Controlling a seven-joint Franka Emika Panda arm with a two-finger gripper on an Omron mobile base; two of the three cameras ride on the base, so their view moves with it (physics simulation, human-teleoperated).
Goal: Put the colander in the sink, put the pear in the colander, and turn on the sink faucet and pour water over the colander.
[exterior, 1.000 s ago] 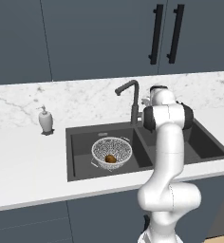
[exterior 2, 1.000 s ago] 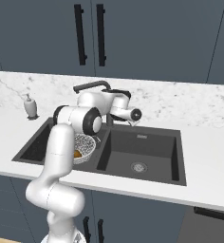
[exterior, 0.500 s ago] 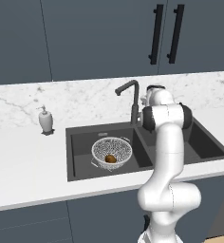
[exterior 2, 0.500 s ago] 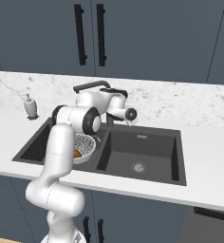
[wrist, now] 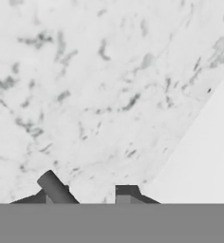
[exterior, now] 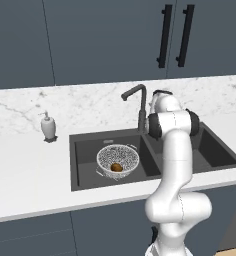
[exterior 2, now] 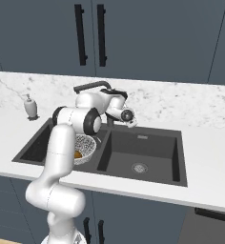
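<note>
The silvery mesh colander point(exterior: 118, 160) point(exterior 2: 85, 145) sits in the left basin of the dark sink point(exterior: 85, 165) point(exterior 2: 148, 151). The brown pear point(exterior: 117, 168) point(exterior 2: 77, 154) lies inside it. The dark faucet point(exterior: 139, 105) point(exterior 2: 91, 86) stands behind the divider, and no water shows. My hand point(exterior 2: 123, 112) is just right of the faucet base, pointing at the marble backsplash. In the hand view my gripper point(wrist: 91, 199) is shut to a narrow gap, and a short grey lever point(wrist: 57, 188) lies against its left fingertip point(wrist: 51, 198). Whether the lever is clamped I cannot tell.
A white soap dispenser point(exterior: 48, 127) point(exterior 2: 30, 106) stands on the counter left of the sink. The right basin point(exterior 2: 140, 167) holds just its drain. Dark cabinets with black handles point(exterior: 166, 35) hang above the marble backsplash.
The jaws have closed from wide open. My hand has edged slightly toward the faucet. Colander and pear have not moved.
</note>
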